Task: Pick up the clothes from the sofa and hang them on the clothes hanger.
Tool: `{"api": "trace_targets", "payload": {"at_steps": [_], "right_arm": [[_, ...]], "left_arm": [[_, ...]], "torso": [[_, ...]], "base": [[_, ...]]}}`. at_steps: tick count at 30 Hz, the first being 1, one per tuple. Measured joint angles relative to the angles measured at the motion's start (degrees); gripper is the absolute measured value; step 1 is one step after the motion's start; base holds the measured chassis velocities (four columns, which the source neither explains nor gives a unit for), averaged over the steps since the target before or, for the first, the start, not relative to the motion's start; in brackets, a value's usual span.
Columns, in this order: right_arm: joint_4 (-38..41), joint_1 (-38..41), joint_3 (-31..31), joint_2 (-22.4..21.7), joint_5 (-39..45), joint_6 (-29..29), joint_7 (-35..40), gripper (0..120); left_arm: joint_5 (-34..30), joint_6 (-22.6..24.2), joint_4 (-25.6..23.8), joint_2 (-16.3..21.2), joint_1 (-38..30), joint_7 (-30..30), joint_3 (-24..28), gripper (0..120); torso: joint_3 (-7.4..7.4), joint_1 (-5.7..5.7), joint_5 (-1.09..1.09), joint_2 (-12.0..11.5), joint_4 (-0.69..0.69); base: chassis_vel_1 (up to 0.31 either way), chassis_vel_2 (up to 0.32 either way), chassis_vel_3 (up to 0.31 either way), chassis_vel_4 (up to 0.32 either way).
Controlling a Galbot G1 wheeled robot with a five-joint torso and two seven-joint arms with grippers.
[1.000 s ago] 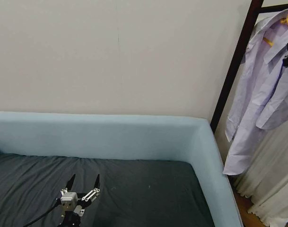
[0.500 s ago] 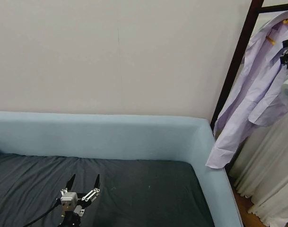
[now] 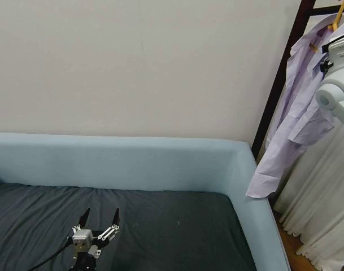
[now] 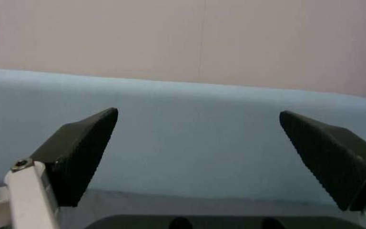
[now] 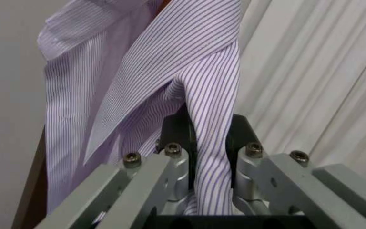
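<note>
One striped shirt sat pinched in the right tool; the left tool hung spread above the sofa.

black ribbed left pincer, grey bolted right pincer, white rounded arm

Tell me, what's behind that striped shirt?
Pale curtains hang behind the striped shirt, a dark rack post beside it. The shirt covers most of its yellow hanger. The right claw grips the shirt; the left claw hangs open over the sofa.
</note>
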Motion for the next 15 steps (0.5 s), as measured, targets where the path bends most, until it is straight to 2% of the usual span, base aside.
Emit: {"api": "trace_targets", "payload": {"at_steps": [9, 15], "right_arm": [[-0.98, 1.14, -1.87, 1.13, 4.16, 0.01, 3.83, 7], [-4.52, 4.68, -4.84, 3.5, 6.36, -0.03, 6.05, 7]], "left_arm": [[0.0, 0.0, 0.0, 0.0, 0.0, 0.0, 0.0, 100], [0.0, 0.0, 0.0, 0.0, 0.0, 0.0, 0.0, 100]], "torso": [[0.0, 0.0, 0.01, 0.01, -0.01], [0.0, 0.0, 0.02, 0.01, -0.01]], "base": [[0.0, 0.0, 0.0, 0.0], [0.0, 0.0, 0.0, 0.0]]}}
